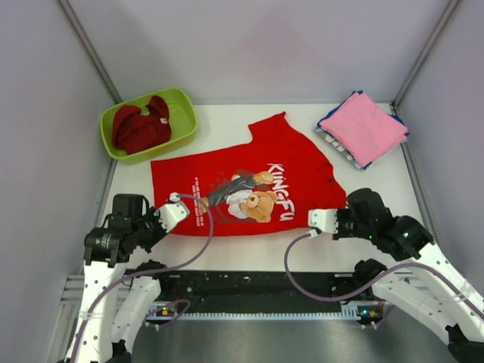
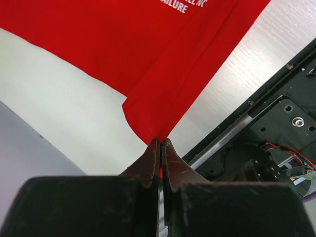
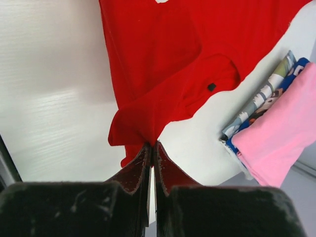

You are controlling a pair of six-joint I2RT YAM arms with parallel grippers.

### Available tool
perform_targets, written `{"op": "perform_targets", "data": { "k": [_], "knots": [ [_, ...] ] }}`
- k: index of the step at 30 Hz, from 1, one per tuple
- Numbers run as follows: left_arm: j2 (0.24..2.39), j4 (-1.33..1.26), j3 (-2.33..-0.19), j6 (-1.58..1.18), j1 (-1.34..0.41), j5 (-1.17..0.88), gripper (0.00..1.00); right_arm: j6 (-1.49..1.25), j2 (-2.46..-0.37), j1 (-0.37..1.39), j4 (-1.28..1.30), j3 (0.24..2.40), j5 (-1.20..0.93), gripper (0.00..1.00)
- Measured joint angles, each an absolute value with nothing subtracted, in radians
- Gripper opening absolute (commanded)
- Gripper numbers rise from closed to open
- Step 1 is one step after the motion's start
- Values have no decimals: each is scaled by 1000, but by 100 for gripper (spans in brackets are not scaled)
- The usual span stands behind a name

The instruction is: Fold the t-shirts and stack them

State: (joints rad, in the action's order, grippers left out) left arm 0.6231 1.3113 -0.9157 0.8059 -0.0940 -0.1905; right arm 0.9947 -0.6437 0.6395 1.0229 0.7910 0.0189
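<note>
A bright red t-shirt [image 1: 242, 181] with a bear print lies spread on the white table, print up. My left gripper [image 1: 172, 214] is shut on its near left corner [image 2: 155, 126]. My right gripper [image 1: 316, 220] is shut on its near right corner [image 3: 140, 126]. A darker red t-shirt [image 1: 142, 125] lies crumpled in the lime-green tub [image 1: 184, 113] at the back left. A folded pink t-shirt [image 1: 364, 126] tops a stack of folded blue ones [image 1: 339, 147] at the back right; the stack also shows in the right wrist view [image 3: 276, 118].
Grey walls enclose the table on three sides. The black rail and arm bases [image 1: 257, 291] run along the near edge. A cable [image 1: 198, 242] loops from each wrist.
</note>
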Motion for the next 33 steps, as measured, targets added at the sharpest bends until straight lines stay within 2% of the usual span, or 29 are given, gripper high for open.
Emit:
{"op": "perform_targets", "data": {
  "k": [5,9,14,20,33],
  "knots": [
    [661,1277,-839,787,-94,-192,0,1021,-689,640,973,755,14,0],
    [821,1129,-830,732,-95,-82,0,1078,-780,614,759,703,47,0],
    [1010,952,-831,684,-95,49,0,1143,-958,473,447,682,21,0],
    [1127,805,-828,655,-95,130,0,1237,-1170,438,165,684,-28,0],
    [1330,622,-773,618,-95,199,0,1412,-1427,365,51,788,-126,0]
  ]
}}
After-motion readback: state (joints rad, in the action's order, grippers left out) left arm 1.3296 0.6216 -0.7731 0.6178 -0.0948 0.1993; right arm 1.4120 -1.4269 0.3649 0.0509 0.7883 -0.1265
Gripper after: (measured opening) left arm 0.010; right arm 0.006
